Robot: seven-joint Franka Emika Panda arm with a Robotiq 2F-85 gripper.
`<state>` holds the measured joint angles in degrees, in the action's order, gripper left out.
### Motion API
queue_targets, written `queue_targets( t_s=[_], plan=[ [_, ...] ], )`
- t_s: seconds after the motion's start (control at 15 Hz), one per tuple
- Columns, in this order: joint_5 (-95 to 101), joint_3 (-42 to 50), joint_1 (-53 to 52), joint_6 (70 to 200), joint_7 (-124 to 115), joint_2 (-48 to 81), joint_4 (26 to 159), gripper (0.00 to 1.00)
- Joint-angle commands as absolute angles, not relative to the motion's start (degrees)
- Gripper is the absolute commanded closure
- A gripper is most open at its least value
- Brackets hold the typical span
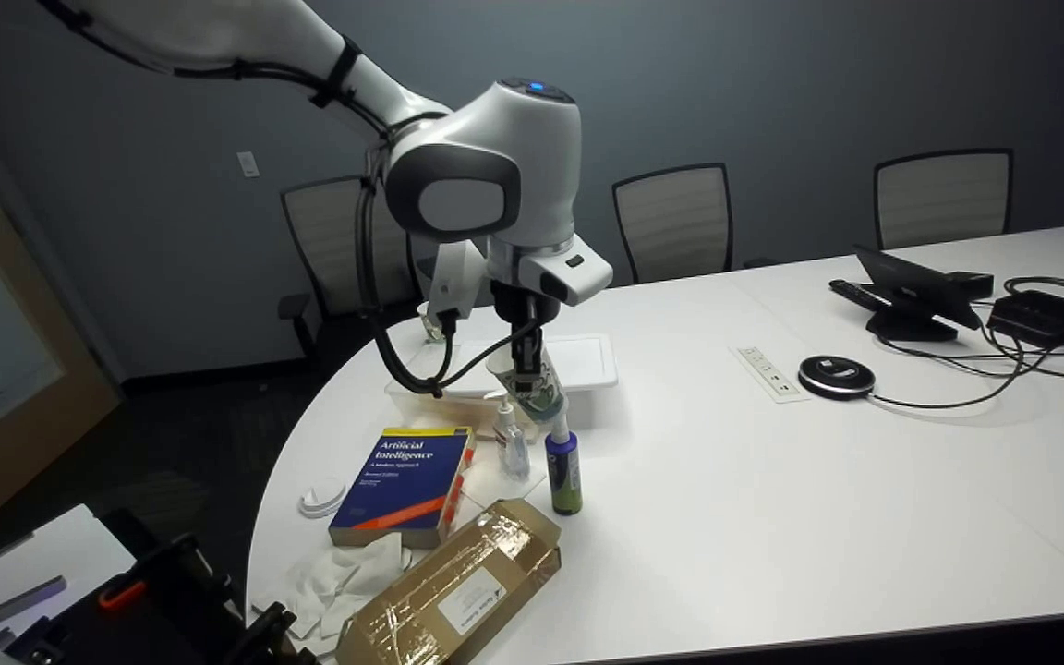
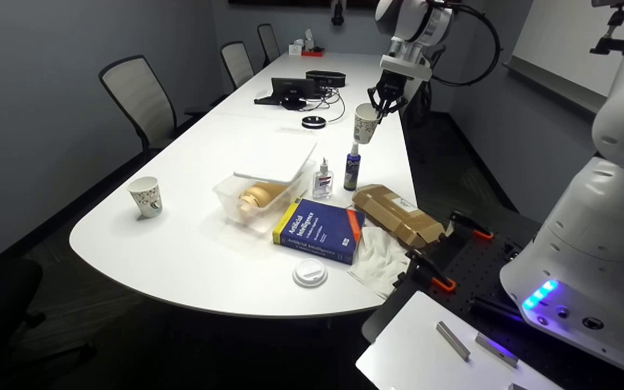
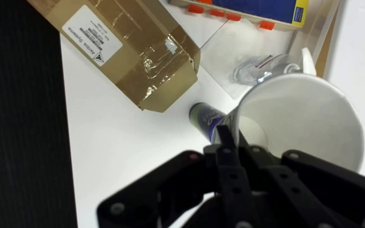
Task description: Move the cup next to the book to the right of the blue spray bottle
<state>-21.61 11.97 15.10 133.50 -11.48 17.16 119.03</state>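
The cup (image 1: 543, 395) is a white paper cup with a printed pattern; it also shows in an exterior view (image 2: 365, 124) and the wrist view (image 3: 306, 120). My gripper (image 3: 233, 137) is shut on its rim, one finger inside and one outside. The cup hangs slightly tilted above the table, near and above the blue spray bottle (image 1: 564, 473). That bottle stands upright with a white top (image 2: 352, 170); in the wrist view the cup hides its upper part (image 3: 206, 118). The dark blue book (image 1: 407, 480), with an orange-red band, lies flat on the table (image 2: 320, 227).
A clear sanitizer bottle (image 2: 323, 181) stands between the book and a lidded plastic container (image 2: 231, 197). A brown cardboard box (image 1: 458, 591) lies near the spray bottle. A second patterned cup (image 2: 147, 197), a white lid (image 2: 310, 272) and crumpled tissue (image 2: 379, 257) are on the table.
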Motion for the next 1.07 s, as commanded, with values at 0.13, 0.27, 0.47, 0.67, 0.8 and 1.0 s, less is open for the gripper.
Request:
queue_targets(
  t_s=[0.13, 0.27, 0.47, 0.67, 0.8, 1.0],
  plan=[
    [-21.7, 12.9, 15.7, 135.2, -13.5, 21.5, 118.3, 0.99],
    [-22.0, 12.8, 16.1, 136.6, -13.2, 24.3, 117.6, 0.99],
    [-21.8, 12.5, 16.5, 137.5, -11.9, 24.4, 118.8, 0.99],
    [-21.9, 12.4, 16.6, 138.1, -11.9, 25.7, 118.7, 0.97],
    [-21.9, 12.4, 16.5, 138.1, -11.9, 25.6, 118.6, 0.97],
    [-21.7, 12.5, 16.6, 137.3, -12.3, 26.2, 117.4, 0.99]
  ],
)
